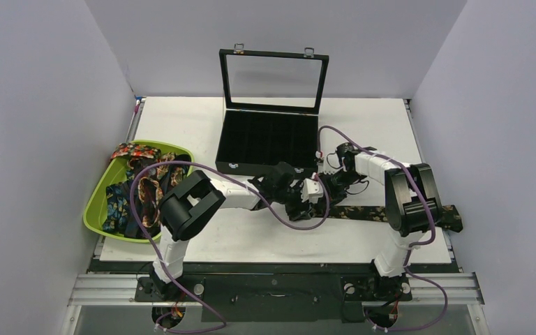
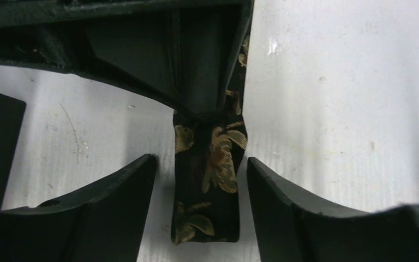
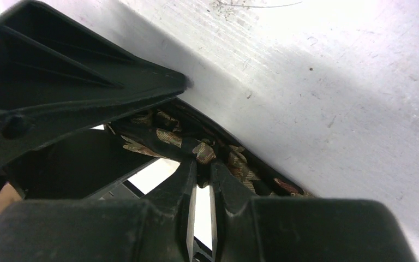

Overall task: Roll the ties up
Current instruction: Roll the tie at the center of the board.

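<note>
Green tray (image 1: 95,208) sits at 9 o'clock on the table (image 1: 181,132) and holds a heap of printed ties (image 1: 139,187), all loose and tangled, none rolled. A black box (image 1: 251,167) sits at 12 o'clock with its glass lid up. Its compartments are dark and no roll shows in them from above. At table centre the left gripper (image 2: 201,164) reaches in from 8 o'clock. Its fingers are apart and straddle the narrow end of the gold-floral tie (image 1: 359,211) with bare table on both sides, so nothing is clamped. Just to its 3 o'clock side the right gripper (image 3: 201,164) comes in from 4 o'clock with its fingers pressed together on the tie fabric, a short way in from that end. From the pinch the tie runs flat along the table toward 3 o'clock, partly hidden under the right arm, and its wide end lies near the table edge. In the left wrist view the end between the left fingers is flat, maybe slightly buckled at the pinch, and already folded over on itself. Progress is very early: one tie is laid out and held and the first fold is already begun. What is left is rolling this whole tie, then every tie in the tray.
</note>
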Robot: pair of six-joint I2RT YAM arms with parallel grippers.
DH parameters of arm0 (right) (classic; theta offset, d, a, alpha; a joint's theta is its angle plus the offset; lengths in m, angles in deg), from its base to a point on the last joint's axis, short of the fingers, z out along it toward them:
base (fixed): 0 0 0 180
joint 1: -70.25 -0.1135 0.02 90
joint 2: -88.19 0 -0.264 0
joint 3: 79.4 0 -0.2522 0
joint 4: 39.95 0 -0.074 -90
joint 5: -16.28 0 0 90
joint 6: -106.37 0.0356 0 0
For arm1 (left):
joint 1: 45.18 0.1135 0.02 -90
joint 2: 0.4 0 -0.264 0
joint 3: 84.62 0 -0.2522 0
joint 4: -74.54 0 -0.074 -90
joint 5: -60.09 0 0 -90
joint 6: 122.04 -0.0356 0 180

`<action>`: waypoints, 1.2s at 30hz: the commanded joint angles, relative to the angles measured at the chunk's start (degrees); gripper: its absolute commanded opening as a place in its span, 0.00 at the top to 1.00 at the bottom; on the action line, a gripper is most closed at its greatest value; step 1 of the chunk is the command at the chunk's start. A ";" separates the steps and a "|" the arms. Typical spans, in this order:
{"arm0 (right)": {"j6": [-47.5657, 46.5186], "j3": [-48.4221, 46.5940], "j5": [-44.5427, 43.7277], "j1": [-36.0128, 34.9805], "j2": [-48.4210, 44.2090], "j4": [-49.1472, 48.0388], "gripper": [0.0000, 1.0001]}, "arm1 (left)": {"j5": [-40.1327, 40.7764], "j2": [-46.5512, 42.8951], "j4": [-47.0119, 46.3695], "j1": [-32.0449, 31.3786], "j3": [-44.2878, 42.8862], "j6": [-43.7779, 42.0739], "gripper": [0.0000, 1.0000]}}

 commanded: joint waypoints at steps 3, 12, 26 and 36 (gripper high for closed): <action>0.44 -0.43 4.20 1.08 -4.79 -0.61 0.79 | 4.15 1.94 0.90 -0.83 -1.47 -0.35 0.56; 3.67 -0.83 11.24 3.63 -3.57 1.43 0.60 | 4.35 0.54 1.63 -1.23 1.65 -3.43 0.68; 1.95 -1.08 4.39 3.99 0.70 0.55 1.00 | 4.03 -0.87 2.23 -1.36 2.18 -2.78 0.69; -2.94 -1.48 -2.81 2.35 1.75 0.61 1.00 | 0.19 -6.25 0.04 -0.87 6.29 2.41 0.45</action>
